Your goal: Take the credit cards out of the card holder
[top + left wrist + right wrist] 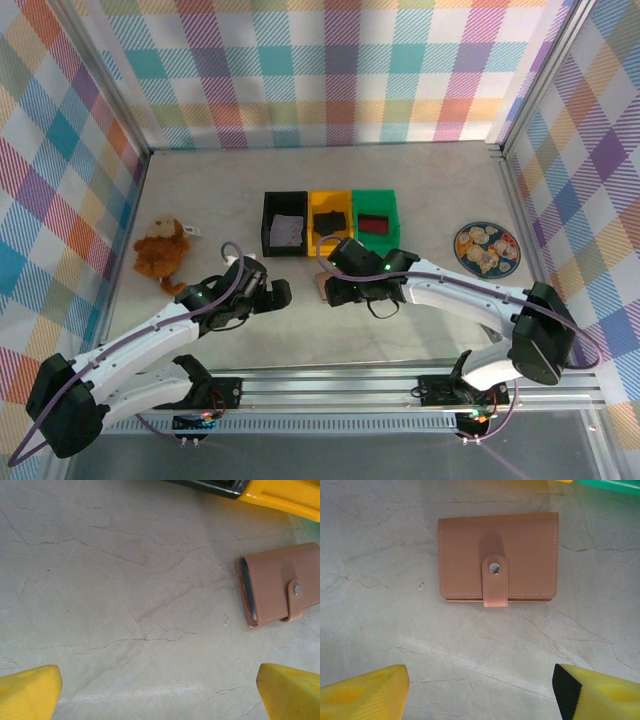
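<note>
Card holder [465, 555] lies strapped shut (left wrist view: perhaps bluish inner edge).

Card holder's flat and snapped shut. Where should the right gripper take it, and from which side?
Probably straight down from above, the right gripper pinching the card holder across its two short ends. It lies flat and closed, and the strap wraps over the near long edge, so that pinch leaves the snap free.
</note>
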`<action>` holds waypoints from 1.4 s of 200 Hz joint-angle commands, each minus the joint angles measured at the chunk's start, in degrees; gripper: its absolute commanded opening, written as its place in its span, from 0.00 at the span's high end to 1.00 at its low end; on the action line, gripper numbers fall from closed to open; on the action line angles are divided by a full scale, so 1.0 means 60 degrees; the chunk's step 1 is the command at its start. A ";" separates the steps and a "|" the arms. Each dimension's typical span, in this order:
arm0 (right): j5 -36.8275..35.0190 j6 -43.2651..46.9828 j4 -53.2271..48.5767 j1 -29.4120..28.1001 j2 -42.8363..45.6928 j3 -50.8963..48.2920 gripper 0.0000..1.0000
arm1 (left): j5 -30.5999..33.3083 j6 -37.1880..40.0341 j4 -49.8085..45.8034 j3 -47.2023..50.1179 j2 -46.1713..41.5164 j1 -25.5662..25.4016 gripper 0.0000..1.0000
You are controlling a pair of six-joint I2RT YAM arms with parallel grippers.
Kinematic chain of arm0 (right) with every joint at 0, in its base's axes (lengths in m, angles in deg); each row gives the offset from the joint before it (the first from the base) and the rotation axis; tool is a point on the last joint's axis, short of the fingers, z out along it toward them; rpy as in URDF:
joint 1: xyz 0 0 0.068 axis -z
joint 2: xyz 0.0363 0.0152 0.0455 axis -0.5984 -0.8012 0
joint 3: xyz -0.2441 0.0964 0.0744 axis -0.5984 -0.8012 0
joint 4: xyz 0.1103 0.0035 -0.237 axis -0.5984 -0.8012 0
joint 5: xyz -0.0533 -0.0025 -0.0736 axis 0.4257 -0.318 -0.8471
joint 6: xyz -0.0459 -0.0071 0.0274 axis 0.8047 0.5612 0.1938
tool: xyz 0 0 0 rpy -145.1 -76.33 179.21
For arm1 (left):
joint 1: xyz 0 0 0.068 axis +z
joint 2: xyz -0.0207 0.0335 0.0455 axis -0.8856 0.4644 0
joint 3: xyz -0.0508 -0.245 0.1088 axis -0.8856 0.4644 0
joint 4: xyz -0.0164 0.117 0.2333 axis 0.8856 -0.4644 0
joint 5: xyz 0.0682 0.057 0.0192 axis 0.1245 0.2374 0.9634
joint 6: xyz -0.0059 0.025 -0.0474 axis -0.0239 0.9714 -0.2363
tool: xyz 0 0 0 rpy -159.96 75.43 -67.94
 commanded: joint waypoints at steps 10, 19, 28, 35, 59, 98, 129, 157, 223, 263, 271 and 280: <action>0.0070 0.0132 -0.0121 -0.0088 -0.0495 0.0488 0.29 | -0.0215 0.0135 0.0477 0.0227 0.0062 -0.0104 0.00; 0.0185 0.0157 -0.0096 -0.0076 -0.0615 0.0563 0.32 | -0.0187 0.0137 0.0481 0.0228 0.0115 -0.0119 0.00; 0.0273 0.0149 -0.0052 -0.0076 -0.0724 0.0640 0.33 | -0.0183 0.0135 0.0478 0.0239 0.0139 -0.0118 0.00; 0.0303 0.0146 -0.0047 -0.0085 -0.0812 0.0691 0.34 | -0.0149 0.0135 0.0481 0.0255 0.0139 -0.0130 0.00; 0.0178 0.0218 -0.0185 -0.0062 -0.1184 0.0916 0.38 | -0.0144 0.0066 0.0583 0.0359 0.0102 -0.0147 0.00; 0.0293 0.0248 -0.0242 0.0105 -0.1617 0.1138 0.47 | -0.0142 0.0051 0.0642 0.0330 0.0239 -0.0227 0.00; 0.0457 0.0319 -0.0230 0.0341 -0.1975 0.1288 0.49 | -0.0047 0.0055 0.0681 0.0290 0.0414 -0.0280 0.00; 0.0651 0.0437 -0.0203 0.0609 -0.2196 0.1363 0.49 | 0.0183 0.0042 0.0501 0.0119 0.0667 -0.0379 0.00; 0.0911 0.0621 -0.0120 0.1040 -0.2540 0.1353 0.50 | 0.0433 0.0033 0.0481 -0.0302 0.1422 -0.0724 0.00; 0.1039 0.0719 0.0038 0.1146 -0.2764 0.1403 0.52 | 0.0821 0.0131 0.0408 -0.0776 0.2053 -0.1120 0.00; 0.1090 0.0760 0.0041 0.1157 -0.2862 0.1461 0.52 | 0.0851 0.0153 0.0447 -0.0844 0.2162 -0.1184 0.00; 0.1121 0.0778 0.0055 0.1157 -0.2936 0.1541 0.53 | 0.0870 0.0172 0.0495 -0.0910 0.2305 -0.1243 0.00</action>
